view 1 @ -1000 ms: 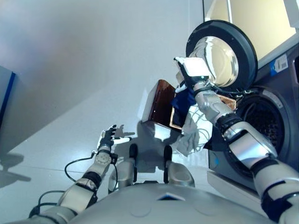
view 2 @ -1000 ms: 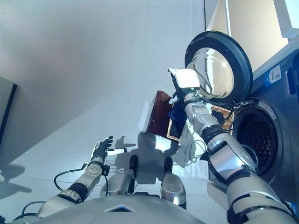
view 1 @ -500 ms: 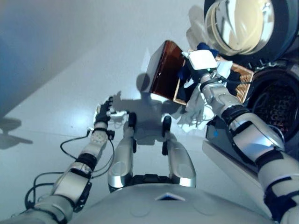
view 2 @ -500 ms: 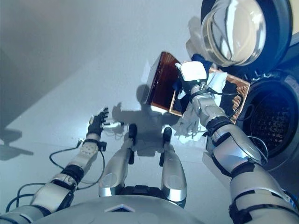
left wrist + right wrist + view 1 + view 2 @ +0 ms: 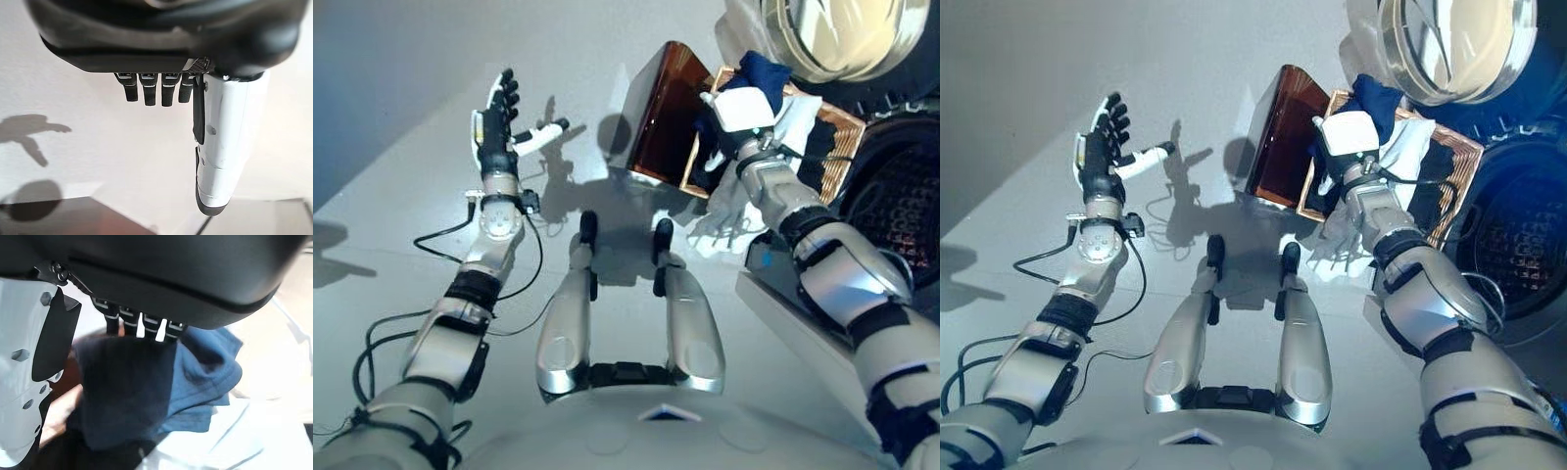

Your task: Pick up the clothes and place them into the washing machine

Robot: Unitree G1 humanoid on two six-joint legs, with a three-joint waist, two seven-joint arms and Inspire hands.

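My right hand [image 5: 744, 110] is over the front rim of a brown basket [image 5: 656, 127] and is open over a dark blue garment [image 5: 195, 377]. The right wrist view shows that cloth just beyond the fingers. A white garment [image 5: 724, 211] hangs below this hand, outside the basket. More blue cloth [image 5: 766, 70] and white cloth [image 5: 800, 113] lie in the basket. The washing machine's dark drum [image 5: 901, 206] gapes at the right, its round door [image 5: 842, 29] swung open above. My left hand [image 5: 494, 122] is raised at the far left, open and holding nothing.
The basket stands on the pale floor right beside the washer's front. The washer's low front edge [image 5: 793, 313] runs under my right forearm. Pale floor stretches to the left around my left hand.
The camera has tipped down, shifting the whole scene. My left hand has risen. My right hand has come down to the clothes, now low by the basket's rim.
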